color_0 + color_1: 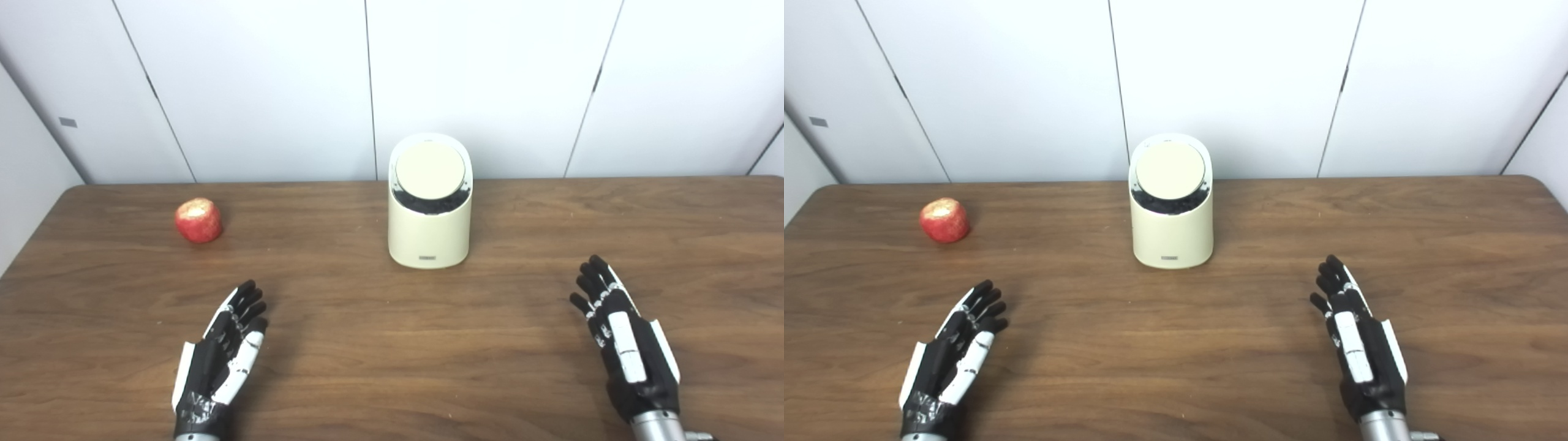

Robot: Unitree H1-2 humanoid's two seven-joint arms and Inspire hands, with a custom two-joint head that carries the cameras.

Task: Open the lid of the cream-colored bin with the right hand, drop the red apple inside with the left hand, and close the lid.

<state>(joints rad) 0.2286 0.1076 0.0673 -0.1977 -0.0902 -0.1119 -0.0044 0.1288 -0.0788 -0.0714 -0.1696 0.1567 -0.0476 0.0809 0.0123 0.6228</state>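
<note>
Red apple [198,220], far left — we judge it firm, smooth, best cupped around its sides; left hand [222,355] and right hand [625,340] spread, empty.

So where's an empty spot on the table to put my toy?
Bare wood lies between the left hand and right hand, in front of the bin. Right of the bin is free too. The apple sits alone far left.

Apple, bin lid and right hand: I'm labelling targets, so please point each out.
red apple [198,221], left eye view, middle of its front face.
lid [430,171], left eye view, centre of the round disc.
right hand [1360,349], right eye view, back of the hand.
</note>
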